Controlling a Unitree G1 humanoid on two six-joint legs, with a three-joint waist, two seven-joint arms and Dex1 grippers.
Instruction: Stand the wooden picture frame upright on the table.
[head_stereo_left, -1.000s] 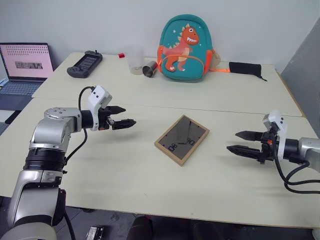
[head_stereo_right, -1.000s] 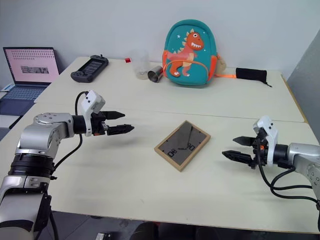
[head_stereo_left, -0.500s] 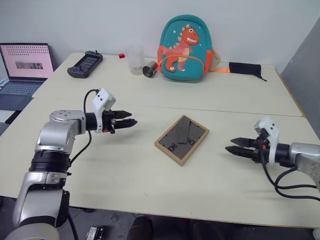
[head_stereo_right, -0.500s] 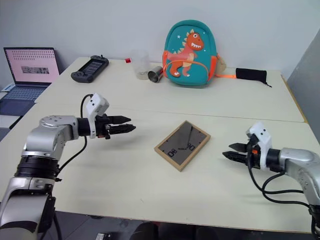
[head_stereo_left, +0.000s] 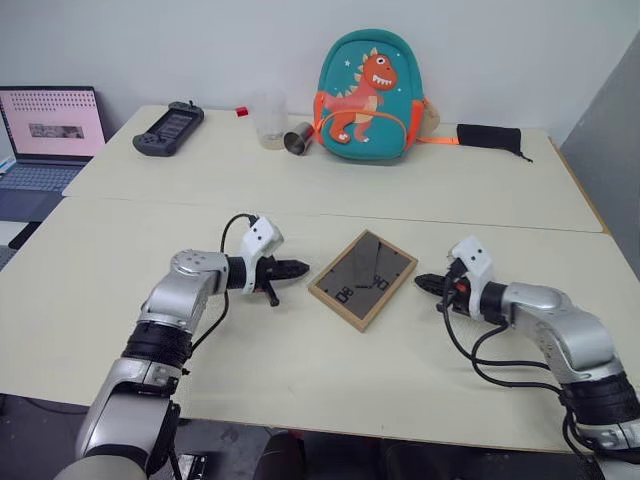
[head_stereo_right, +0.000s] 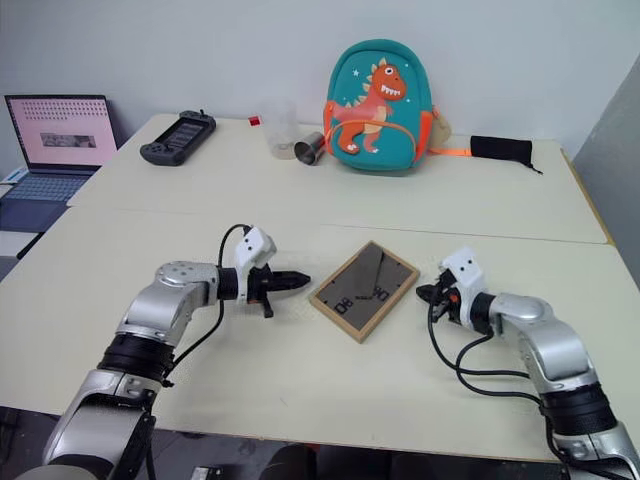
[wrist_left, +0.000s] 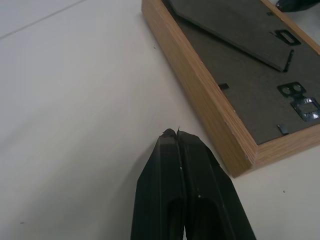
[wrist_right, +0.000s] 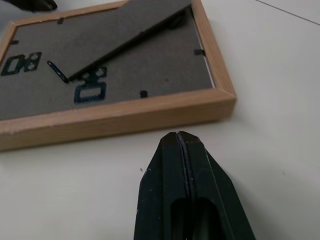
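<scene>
Frame: we saw the wooden picture frame (head_stereo_left: 363, 279) lying flat, back up, on the near part of the table (head_stereo_left: 300, 370).
Left side: the left gripper (head_stereo_left: 297, 268) sat just beside its left edge.
Right side: the right gripper (head_stereo_left: 424, 283) sat just beside its right corner.
Far end: we found a backpack (head_stereo_left: 367, 96), a cup (head_stereo_left: 269, 119) and a console (head_stereo_left: 169, 127).
Beyond table, left: a laptop (head_stereo_left: 50, 135).

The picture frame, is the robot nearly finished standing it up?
Not yet. The wooden picture frame lies flat, back side up, on the table. The left gripper and right gripper sit shut on either side, close to its edges but not touching. Lifting and propping it remain.
</scene>
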